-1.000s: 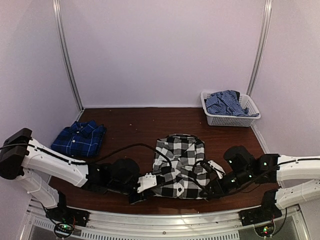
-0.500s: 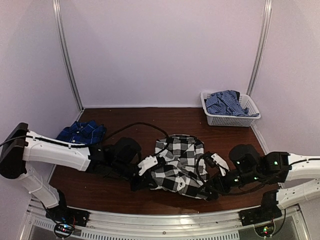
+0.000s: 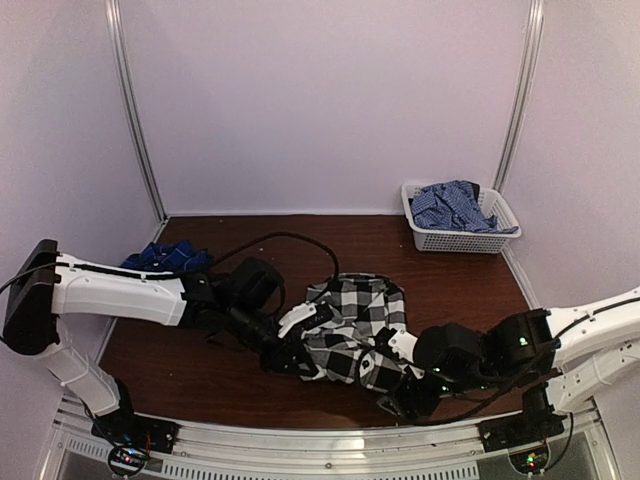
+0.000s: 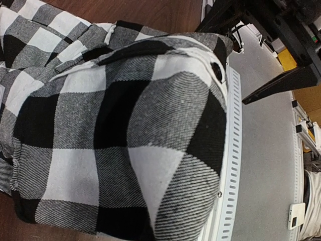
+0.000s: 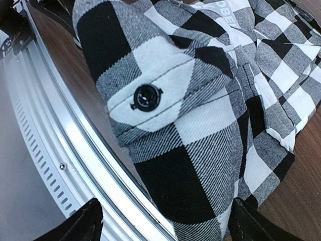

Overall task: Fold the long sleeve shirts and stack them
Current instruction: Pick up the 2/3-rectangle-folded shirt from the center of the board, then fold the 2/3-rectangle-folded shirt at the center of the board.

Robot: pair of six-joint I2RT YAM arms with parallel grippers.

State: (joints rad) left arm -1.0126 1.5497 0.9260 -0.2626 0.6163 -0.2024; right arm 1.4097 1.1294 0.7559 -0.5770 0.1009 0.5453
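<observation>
Top external, please: why is the checked shirt heaped up between your arms?

— I read it as mid-fold. The black-and-white shirt point(image 3: 352, 322) lies on the table point(image 3: 250, 235) with its near hem raised off the wood at both lower corners. The left gripper point(image 3: 292, 352) is at one corner and the right gripper point(image 3: 385, 382) at the other. Lifting both corners together should let the hem carry over toward the collar evenly. The blue plaid shirt point(image 3: 165, 258) lies well beyond my left fingers, partly hidden by that arm, and I take that as the stack's spot. The basket point(image 3: 455, 240) of blue cloth is far beyond my right ones.

— Are the fingers actually closed on it?

— I cannot tell. On the left wrist view, cloth fills everything ahead of the fingers and none of them shows. On the right wrist view, two dark fingers point(image 5: 86, 222) stand at the bottom corners with cloth draped between them, the left one bare with its tip in view. The raised hem suggests a pinch, but that's my guess.

— Anything readable?

— There's a strip of white block lettering point(image 5: 226, 17) ahead of the right fingers, cut off by folds, and I can't make out a word. Otherwise just a black button point(image 5: 145, 96) on a pointed flap.
</observation>
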